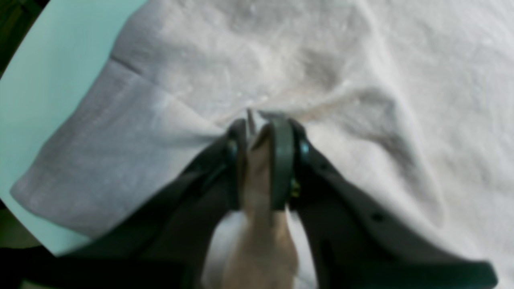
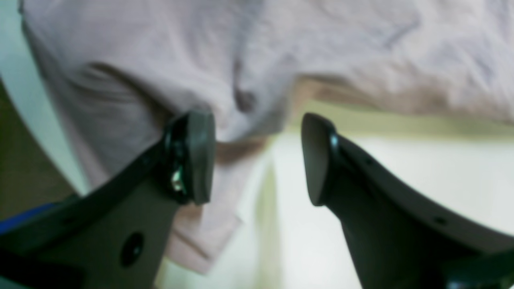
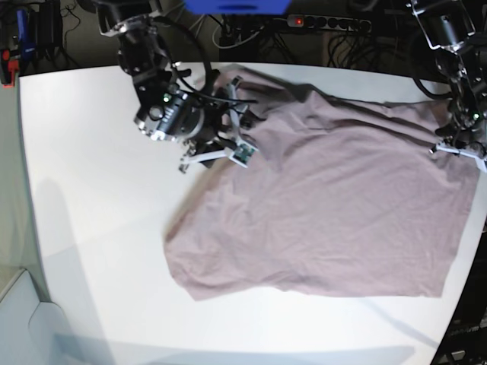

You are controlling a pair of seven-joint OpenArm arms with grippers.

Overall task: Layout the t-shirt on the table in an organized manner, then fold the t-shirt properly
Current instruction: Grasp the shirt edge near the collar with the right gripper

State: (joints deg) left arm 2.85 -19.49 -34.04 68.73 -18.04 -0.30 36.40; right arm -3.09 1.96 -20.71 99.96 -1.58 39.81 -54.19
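The dusty-pink t-shirt (image 3: pixel 327 205) lies spread and wrinkled across the white table (image 3: pixel 91 190), reaching the right edge. My left gripper (image 1: pixel 261 124) is shut on a pinched fold of the t-shirt (image 1: pixel 321 60); in the base view it (image 3: pixel 459 146) sits at the shirt's far right side. My right gripper (image 2: pixel 257 156) hangs open just above the t-shirt's edge (image 2: pixel 140 60), nothing between its fingers (image 2: pixel 196 156). In the base view it (image 3: pixel 228 114) hovers over the shirt's upper left corner.
Cables and a power strip (image 3: pixel 327 23) run behind the far table edge. The rounded table edge (image 1: pixel 24 80) passes close to the left gripper. Bare tabletop (image 2: pixel 361 180) shows beneath the right gripper and left of the shirt.
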